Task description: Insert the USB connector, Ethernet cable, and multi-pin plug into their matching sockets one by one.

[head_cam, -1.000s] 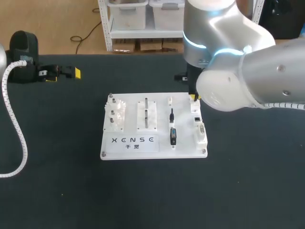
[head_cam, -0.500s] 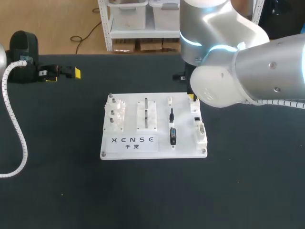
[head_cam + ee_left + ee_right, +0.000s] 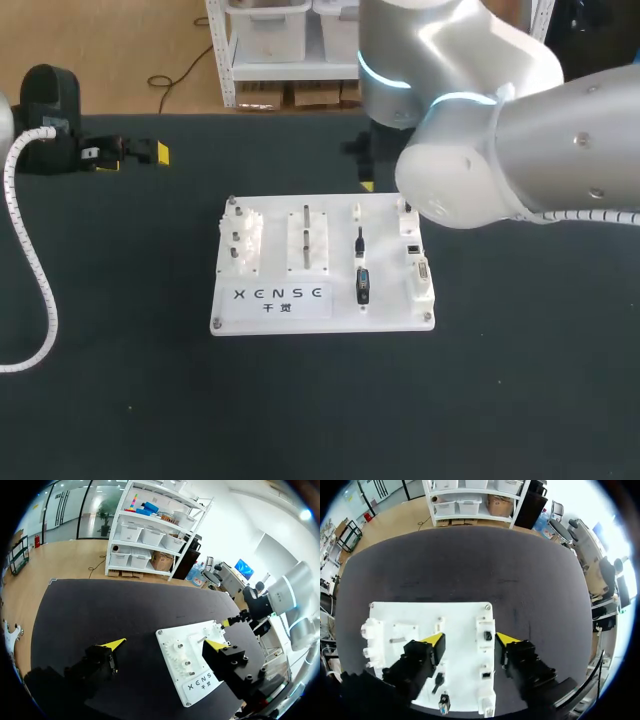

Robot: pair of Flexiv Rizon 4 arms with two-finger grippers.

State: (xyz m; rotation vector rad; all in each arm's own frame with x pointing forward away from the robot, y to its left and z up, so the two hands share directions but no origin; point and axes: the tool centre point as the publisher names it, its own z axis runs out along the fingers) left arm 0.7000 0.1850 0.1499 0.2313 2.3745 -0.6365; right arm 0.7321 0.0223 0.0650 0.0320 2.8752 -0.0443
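Hovering over white rectangular plastic socket board (image 3: 280, 225): R gripper (image 3: 470, 639), yellow-tipped fingers spread wide, nothing held. White socket block (image 3: 486, 636) at board's R edge is seen betw. the fingers; contact can't be told. Small black plug (image 3: 360, 240) and larger black multi-pin plug (image 3: 363, 285) are seated on board, just beside socket block. L gripper (image 3: 167, 643) is set well apart at far L of dark table top (image 3: 120, 380), fingers wide, empty.

A white board (image 3: 420, 612) lies under the yellow-tipped right claw (image 3: 470, 640). The table (image 3: 470, 560) ahead of it is black.
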